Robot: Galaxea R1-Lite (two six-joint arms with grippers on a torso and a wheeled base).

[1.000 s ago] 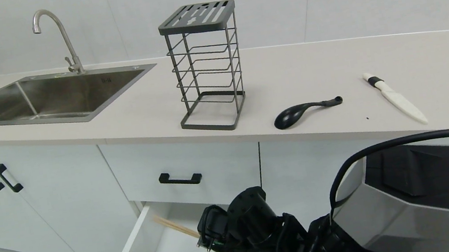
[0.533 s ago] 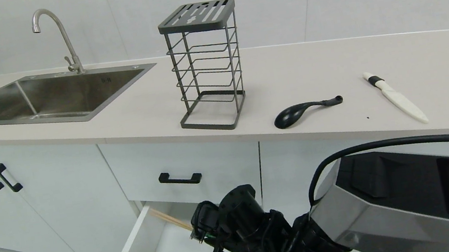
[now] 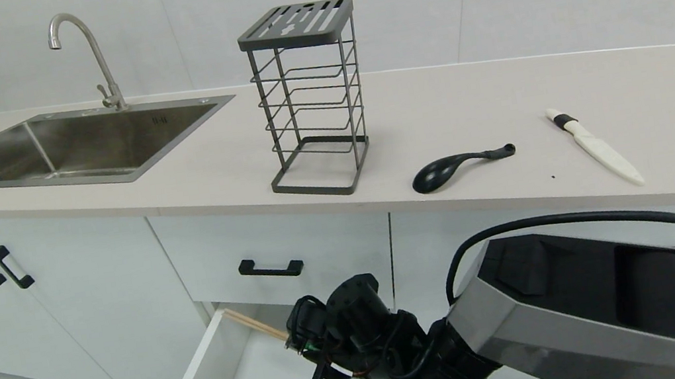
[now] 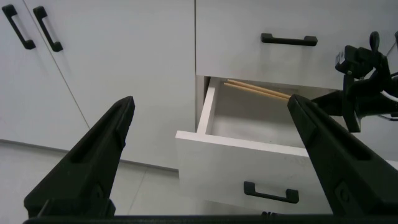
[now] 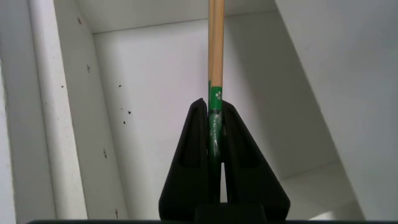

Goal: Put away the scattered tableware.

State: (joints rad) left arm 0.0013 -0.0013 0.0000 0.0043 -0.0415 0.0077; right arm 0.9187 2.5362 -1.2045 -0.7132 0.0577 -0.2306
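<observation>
A pair of wooden chopsticks [image 3: 257, 324] with a green band [image 5: 215, 50] is clamped in my shut right gripper [image 3: 297, 338], held over the inside of the open white drawer [image 3: 201, 370] under the counter. The sticks' far end points toward the drawer's back left corner. In the left wrist view the chopsticks [image 4: 258, 91] show above the drawer's [image 4: 249, 162] rim. My left gripper [image 4: 210, 102] hangs open and empty in front of the drawer. On the counter lie a black spoon [image 3: 442, 172] and a white knife [image 3: 595, 146].
A dark wire rack [image 3: 311, 100] stands on the counter left of the spoon. The steel sink [image 3: 70, 146] with its faucet [image 3: 83, 53] lies at the far left. A shut drawer with a black handle [image 3: 271, 268] sits above the open one.
My right arm has shifted left and forward, carrying the chopsticks deeper over the drawer. Spoon, knife and rack have stayed put.
</observation>
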